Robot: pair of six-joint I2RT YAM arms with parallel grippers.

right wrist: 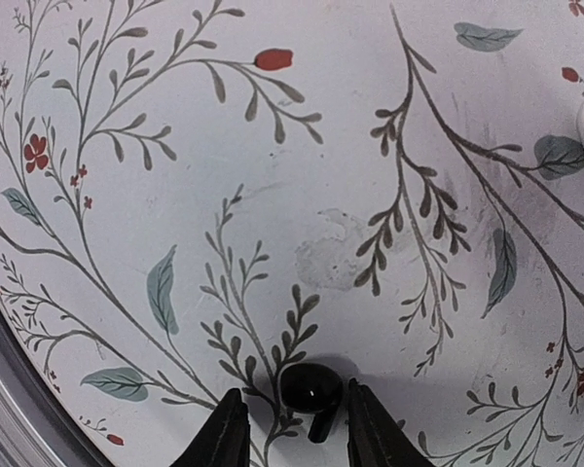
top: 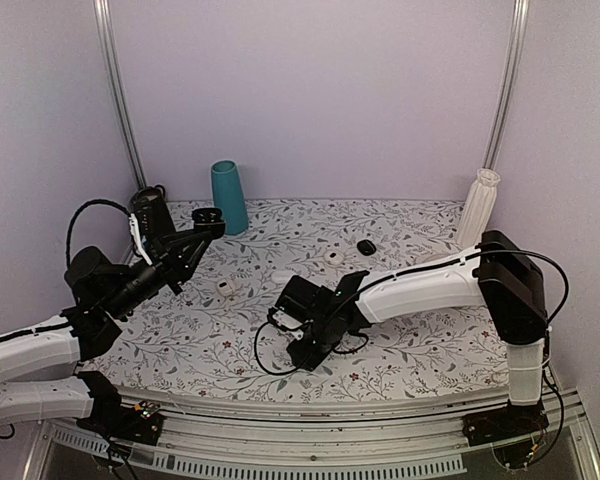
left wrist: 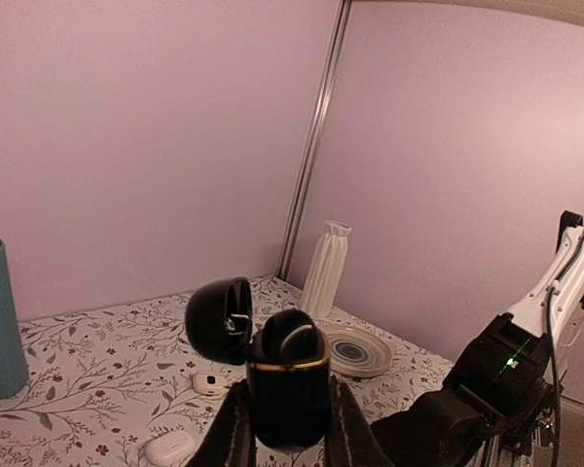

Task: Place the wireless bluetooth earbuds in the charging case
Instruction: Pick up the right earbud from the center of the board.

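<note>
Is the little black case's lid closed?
No, the case stands with its hinged lid swung open to one side.

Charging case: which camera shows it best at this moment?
Left wrist view: the charging case sits large and central, clamped in the left gripper, lid open. Top external shows it only as a small dark shape at that gripper's tip. Right wrist does not show it.
</note>
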